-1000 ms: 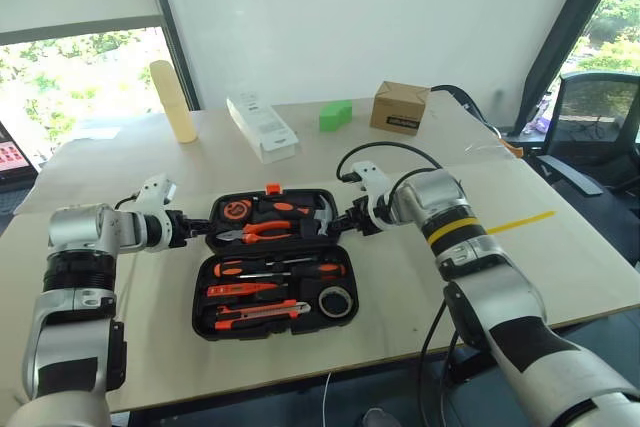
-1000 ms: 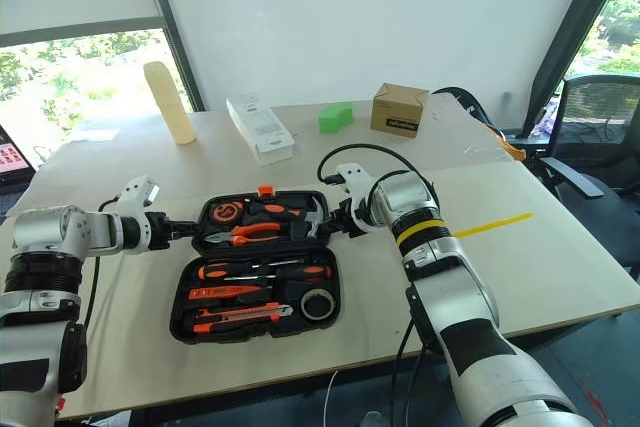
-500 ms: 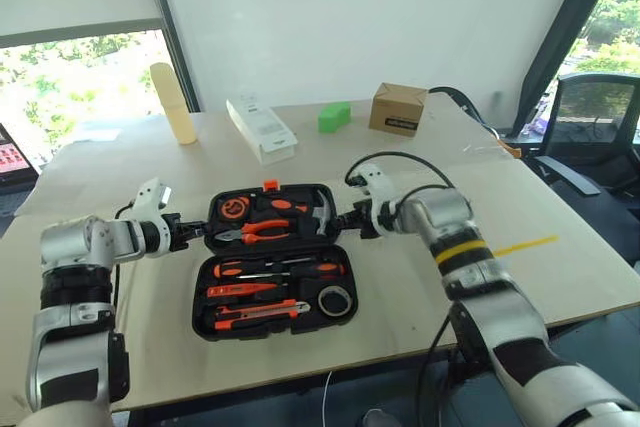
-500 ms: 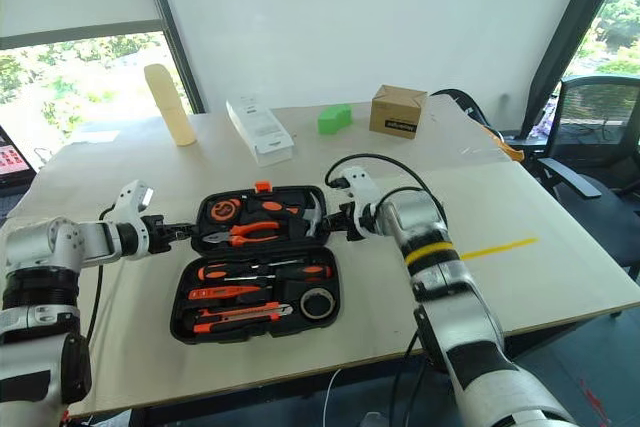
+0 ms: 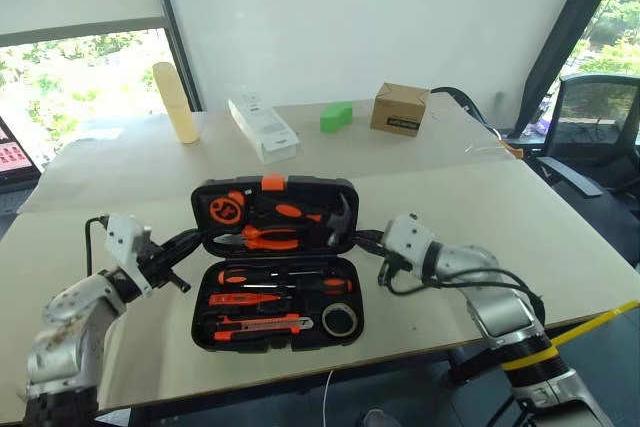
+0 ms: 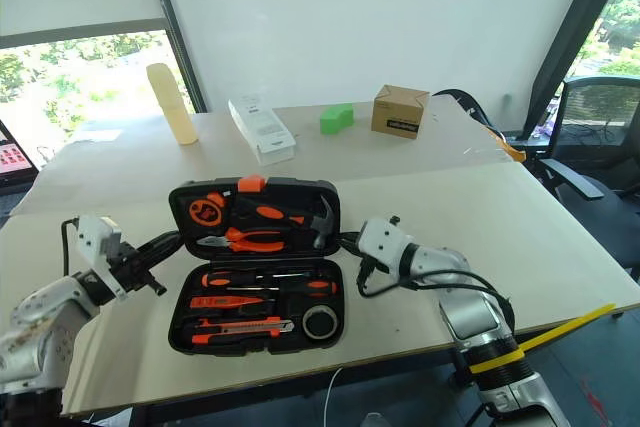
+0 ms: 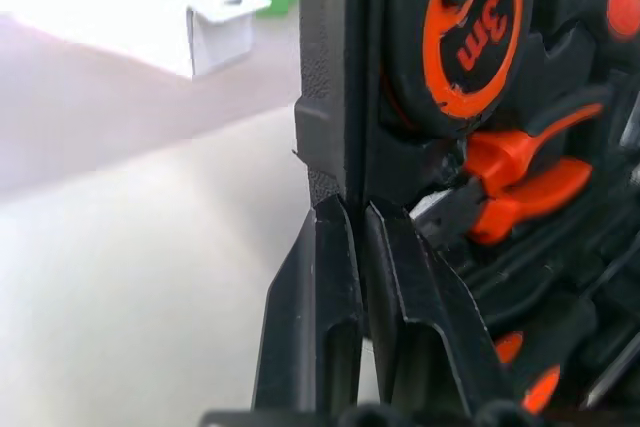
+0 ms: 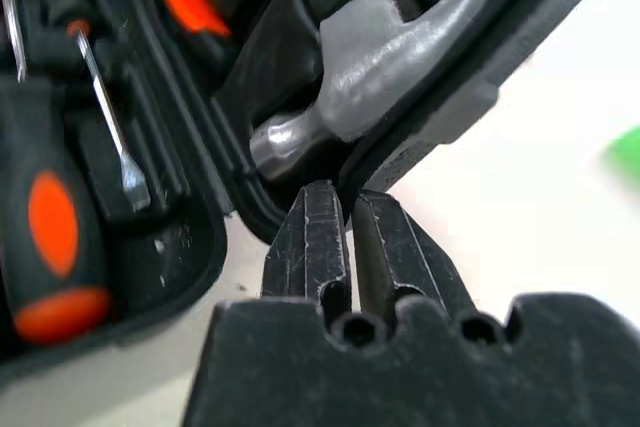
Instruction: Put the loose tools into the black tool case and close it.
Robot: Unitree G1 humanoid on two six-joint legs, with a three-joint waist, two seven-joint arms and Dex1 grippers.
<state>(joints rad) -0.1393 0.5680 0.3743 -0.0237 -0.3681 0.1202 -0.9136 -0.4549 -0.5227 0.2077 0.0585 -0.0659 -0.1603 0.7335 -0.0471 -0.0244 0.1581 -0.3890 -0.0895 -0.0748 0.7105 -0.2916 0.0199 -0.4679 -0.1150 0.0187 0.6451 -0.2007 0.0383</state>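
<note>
Case: one black tool case [image 5: 275, 322], lid half raised.
Screwdrivers: two screwdrivers [image 5: 285, 280], possibly more hidden.
Grippers: left gripper [image 5: 183, 243] and right gripper [image 5: 365, 239], fingers pressed together, pinching lid edges.

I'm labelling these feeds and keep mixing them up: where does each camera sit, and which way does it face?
Left and right eye views: on the head, looking forward and down at the table and the half-raised black tool case; both arms show, left gripper and right gripper at the lid's two ends.
Left wrist view: along its fingers, pinching the lid's edge beside the tape measure.
Right wrist view: along its fingers, pinching the lid's rim below the hammer.
Shared: the case appears in all views.
</note>
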